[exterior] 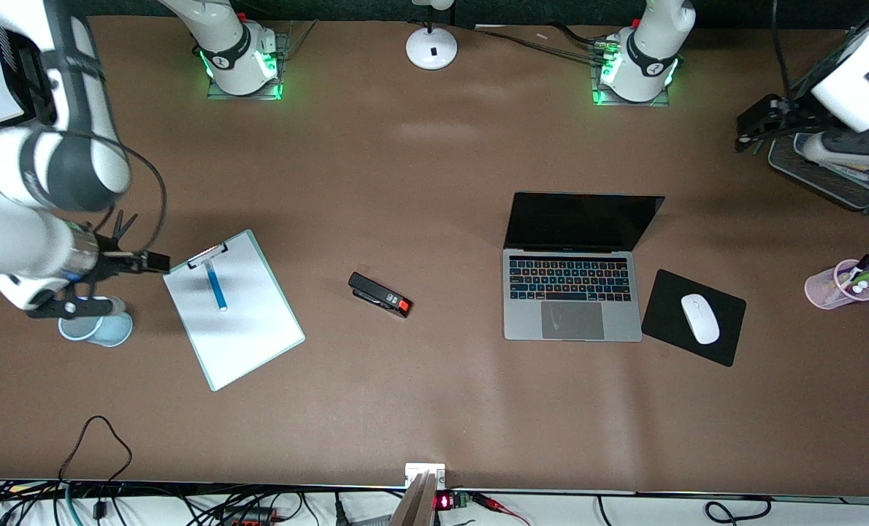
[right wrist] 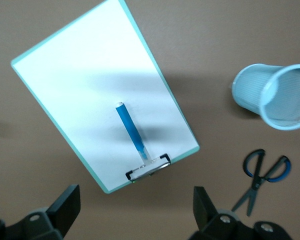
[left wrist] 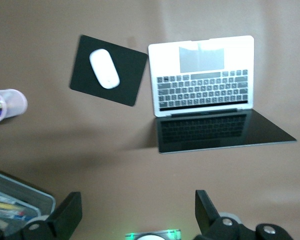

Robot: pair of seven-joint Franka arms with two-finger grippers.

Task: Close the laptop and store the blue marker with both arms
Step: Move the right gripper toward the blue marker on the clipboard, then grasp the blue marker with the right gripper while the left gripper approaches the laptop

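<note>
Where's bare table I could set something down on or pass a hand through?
The widest bare patch lies in front of the stapler and the laptop, running to the table edge nearest the front camera. It is also bare between the laptop and the arm bases. It is crowded around the clipboard, cup and scissors, under the open right gripper.

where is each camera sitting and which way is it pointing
Front view: high across the table, facing both arms' bases, over the laptop and blue marker.
Left wrist view: above the table, looking down on the laptop; open left hand shows.
Right wrist view: looking down on the blue marker, clipboard; open right hand shows.
</note>
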